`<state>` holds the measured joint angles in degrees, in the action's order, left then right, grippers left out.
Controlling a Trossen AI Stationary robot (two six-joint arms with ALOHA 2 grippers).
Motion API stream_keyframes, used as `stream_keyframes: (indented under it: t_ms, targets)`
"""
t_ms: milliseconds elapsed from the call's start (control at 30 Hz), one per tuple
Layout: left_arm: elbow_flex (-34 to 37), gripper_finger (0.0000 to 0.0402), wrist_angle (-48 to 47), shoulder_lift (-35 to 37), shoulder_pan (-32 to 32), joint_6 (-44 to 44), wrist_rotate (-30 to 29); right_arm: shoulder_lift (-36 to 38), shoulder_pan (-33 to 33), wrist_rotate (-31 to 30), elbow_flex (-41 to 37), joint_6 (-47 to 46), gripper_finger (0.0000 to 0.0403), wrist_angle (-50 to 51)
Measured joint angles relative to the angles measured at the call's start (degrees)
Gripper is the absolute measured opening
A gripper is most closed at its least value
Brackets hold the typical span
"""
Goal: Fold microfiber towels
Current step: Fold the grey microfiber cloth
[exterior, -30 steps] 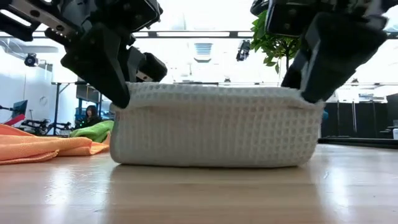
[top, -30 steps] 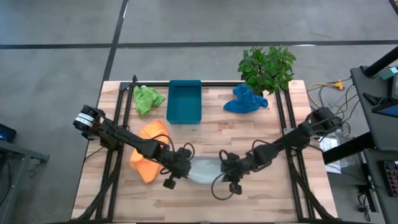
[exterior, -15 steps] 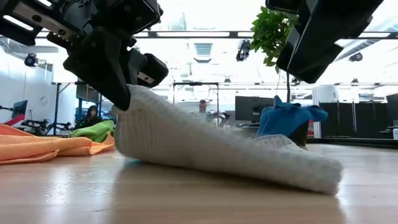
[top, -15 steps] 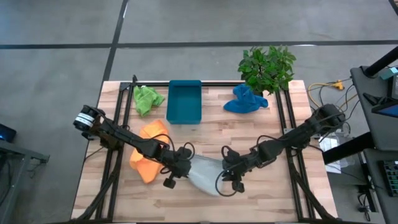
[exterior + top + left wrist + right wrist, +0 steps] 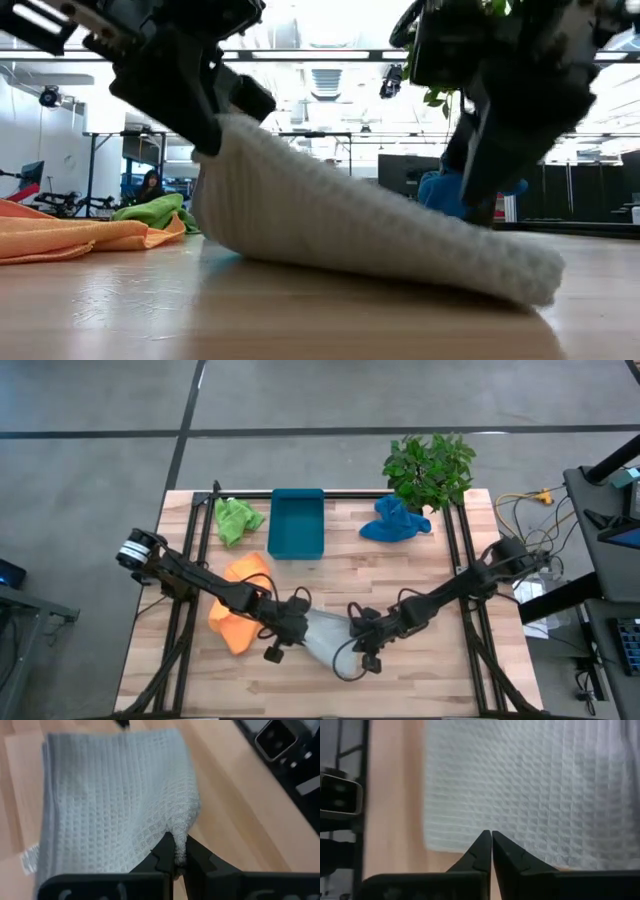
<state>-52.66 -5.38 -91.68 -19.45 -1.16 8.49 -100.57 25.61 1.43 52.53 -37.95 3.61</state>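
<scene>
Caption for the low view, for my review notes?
Left gripper pinches one corner of the grey waffle-weave microfiber towel off the wooden table; shut right gripper hangs empty above its lowered end.

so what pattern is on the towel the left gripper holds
Pale grey waffle weave on the grey towel, clearest in the left wrist view.

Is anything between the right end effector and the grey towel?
Nothing visible. The right end effector hangs shut directly over the grey waffle-weave microfiber towel, no object between; the left end effector pinches its other corner.

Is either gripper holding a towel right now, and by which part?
The left gripper pinches the grey towel by a bunched corner, lifting it. The right gripper is shut above the towel, holding nothing.
</scene>
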Motion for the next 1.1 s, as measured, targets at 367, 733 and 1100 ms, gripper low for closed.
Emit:
stream_keyframes:
  t_ms: [367,733,1100]
  targets:
    - [2.48,0.0000,1.27,2.65,3.79,-4.95,0.19,-5.12,-0.02,0.44,0.18,-2.15,0.0008,-0.35]
    - [9.41,0.0000,10.65,2.65,7.26,-13.52,-3.12,-5.12,0.00,0.92,0.09,-1.08,0.0008,-1.56]
    - [10.86,0.0000,13.90,1.98,9.86,-13.49,-6.10,-5.12,-0.02,1.53,0.07,-1.06,0.0008,-1.76]
